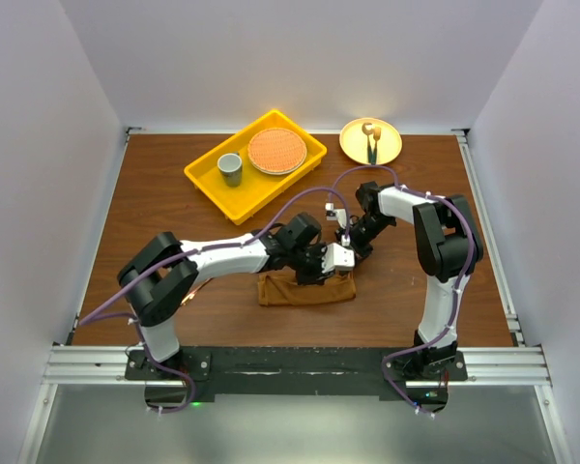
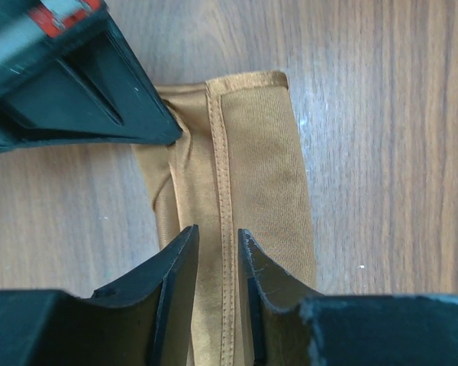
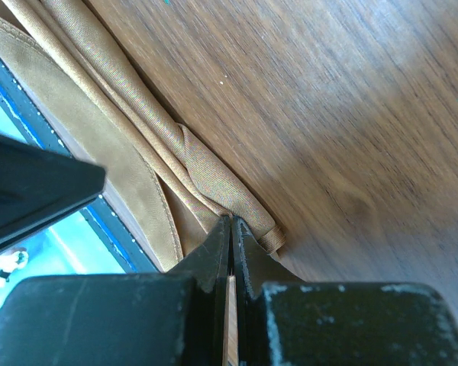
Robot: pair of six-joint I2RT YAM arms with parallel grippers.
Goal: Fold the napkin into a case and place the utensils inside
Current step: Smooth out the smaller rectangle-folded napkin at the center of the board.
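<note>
At near centre of the bench (image 1: 155,222), the napkin is already folded into the case (image 1: 306,289), a narrow oblong lying left-right. Both arms are converged on its right end, judged to be the mouth.

Left gripper (image 2: 217,240): jaws are set part-way apart, straddling the hemmed seam (image 2: 223,175) of the top layer. That layer is not pinched. The likely purpose is to pin or lift the flap so the mouth is held open.

Right gripper (image 3: 230,223): jaws are clenched, tips touching the rolled cloth edge at the case end. A thin copper sliver is seen in the slit between them, judged to be the napkin's cloth, pinched at its edge.

Far right, a dark-handled utensil (image 1: 372,150) lies on the yellow plate (image 1: 391,153), well apart from the work.

Risk: the cloth is soft, so the fold may be dragged.
</note>
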